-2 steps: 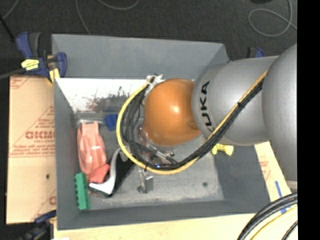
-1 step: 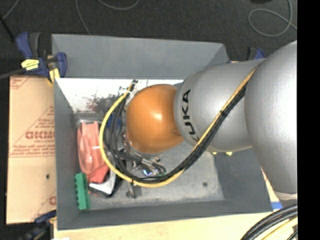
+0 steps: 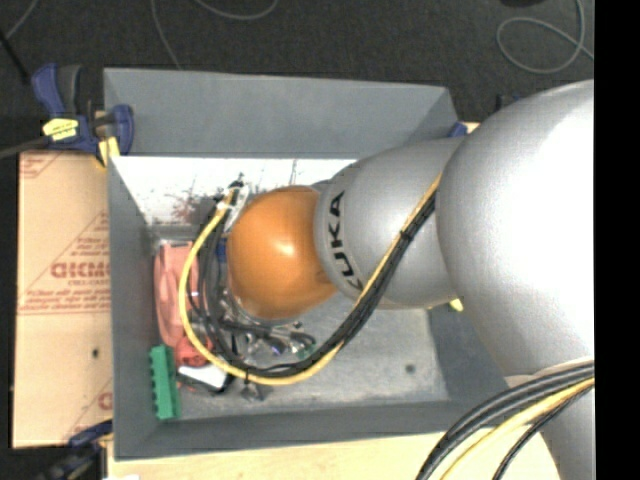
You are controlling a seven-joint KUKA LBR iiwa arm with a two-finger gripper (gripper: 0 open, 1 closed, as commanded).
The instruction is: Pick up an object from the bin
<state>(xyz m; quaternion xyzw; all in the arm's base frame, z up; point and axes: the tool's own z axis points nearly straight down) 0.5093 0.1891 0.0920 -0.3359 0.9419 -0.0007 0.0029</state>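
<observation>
My gripper (image 3: 243, 334) is low in the left half of the bin, its dark body showing just under the orange dome on the wrist. A pink, soft-looking thing (image 3: 169, 290) lies along the left wall, right beside the gripper. A green ridged block (image 3: 163, 382) stands in the front left corner. A small white piece (image 3: 203, 376) lies between the green block and the gripper. What lies directly under the gripper is hidden by the dome and cables.
The silver arm and its orange dome cover the middle and right of the bin. A yellow cable loops around the dome down to the bin floor. Bare grey floor shows at the front right.
</observation>
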